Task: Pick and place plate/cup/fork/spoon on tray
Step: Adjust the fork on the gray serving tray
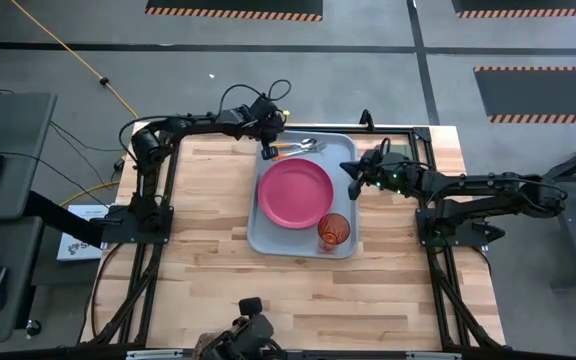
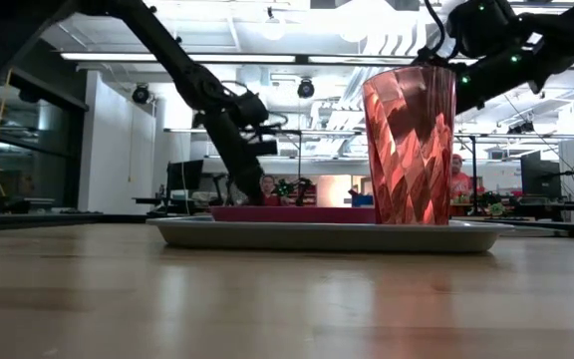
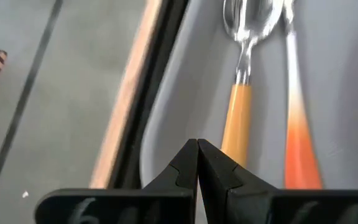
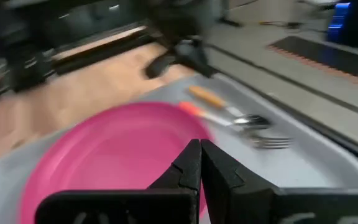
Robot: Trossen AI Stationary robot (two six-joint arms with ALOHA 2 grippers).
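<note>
While the left gripper [image 3: 197, 149] hangs clenched (empty), spoon [image 1: 303, 144] and fork [image 1: 298, 151] lie parallel, handles toward it.

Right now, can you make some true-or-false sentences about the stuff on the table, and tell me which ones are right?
1. The cup stands upright on the tray. True.
2. The plate lies on the bare wood beside the tray. False: it lies on the tray.
3. The spoon and the fork lie side by side on the tray. True.
4. The left gripper holds the spoon. False: its jaws are shut and empty, just short of the spoon's handle.
5. The right gripper holds the cup. False: its jaws are shut on nothing, above the tray's edge.
</note>
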